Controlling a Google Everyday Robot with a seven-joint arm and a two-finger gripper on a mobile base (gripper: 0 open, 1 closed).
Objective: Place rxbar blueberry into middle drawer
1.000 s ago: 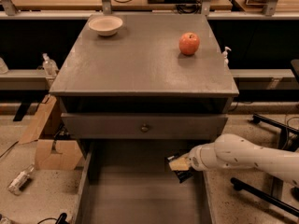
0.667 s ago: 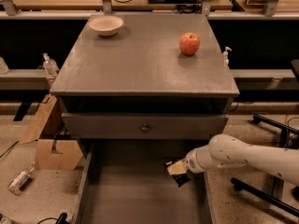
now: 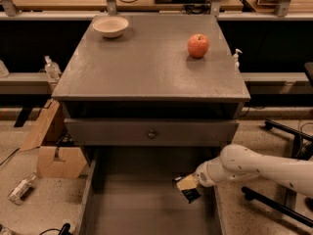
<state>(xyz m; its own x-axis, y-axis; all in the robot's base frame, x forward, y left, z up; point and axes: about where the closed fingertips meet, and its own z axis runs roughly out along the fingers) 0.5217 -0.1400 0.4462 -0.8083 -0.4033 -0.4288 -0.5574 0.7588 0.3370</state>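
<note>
The middle drawer point(image 3: 137, 204) is pulled out below the cabinet, a long grey box with a plain floor. My gripper point(image 3: 190, 184) reaches in from the right on a white arm, over the drawer's right side. It is starting to open around the rxbar blueberry point(image 3: 190, 194), a small dark packet that hangs just below a pale tan part at the fingertips, a little above the drawer floor. The fingers themselves are mostly hidden by the packet and the wrist.
A red apple point(image 3: 198, 45) and a pale bowl point(image 3: 110, 26) sit on the cabinet top point(image 3: 146, 67). The closed drawer front with a small knob point(image 3: 152, 134) is above the open drawer. A cardboard box point(image 3: 54, 153) and a bottle point(image 3: 22, 187) lie on the floor left. A chair base point(image 3: 283, 131) stands right.
My gripper with the packet has shifted slightly left and down, further over the drawer's inside. Nothing else has moved.
</note>
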